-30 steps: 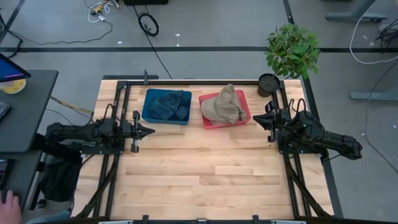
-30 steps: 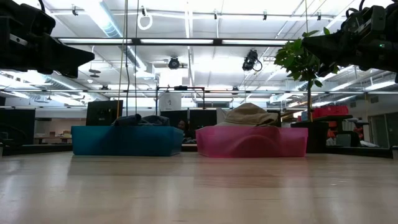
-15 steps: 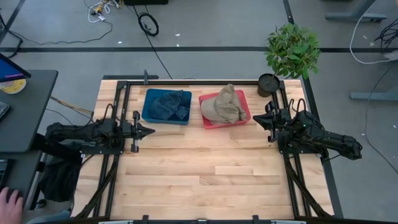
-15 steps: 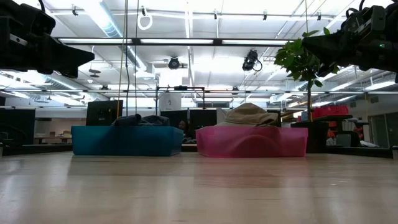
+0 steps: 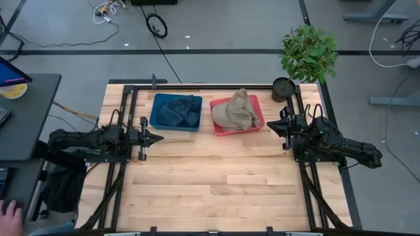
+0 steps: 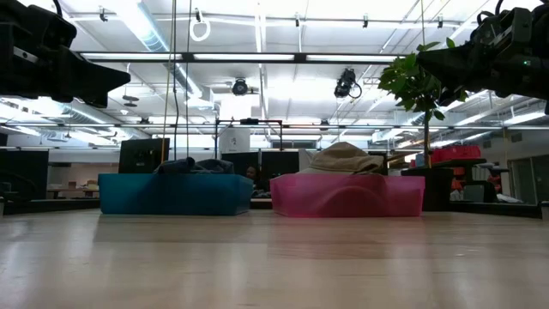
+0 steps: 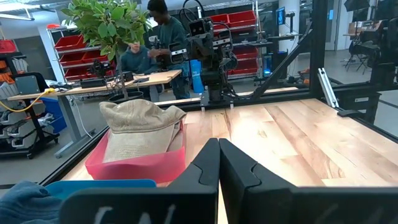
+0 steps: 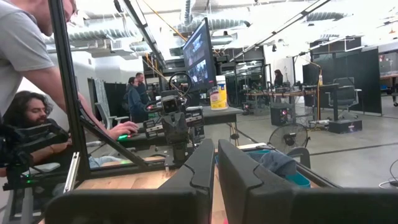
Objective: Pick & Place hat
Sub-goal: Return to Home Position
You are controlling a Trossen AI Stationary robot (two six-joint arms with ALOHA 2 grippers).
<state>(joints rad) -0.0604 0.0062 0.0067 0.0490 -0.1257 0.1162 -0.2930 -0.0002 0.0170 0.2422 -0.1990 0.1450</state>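
Two bins: blue bin point(image 5: 172, 128) holds dark blue caps point(image 5: 176, 110), count unclear; pink bin point(image 5: 223, 131), one tan cap point(image 5: 235, 111). Closed and empty: left gripper point(image 5: 159, 137), right gripper point(image 5: 269, 124).

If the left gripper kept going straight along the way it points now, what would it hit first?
Probably the right gripper, which faces the left gripper across the table. The line passes just beside the pink bin, though the clearance there is hard to judge.

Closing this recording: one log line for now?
left gripper: shut, parked left | right gripper: shut, parked right | brown cap: pink bin | dark blue caps: blue bin
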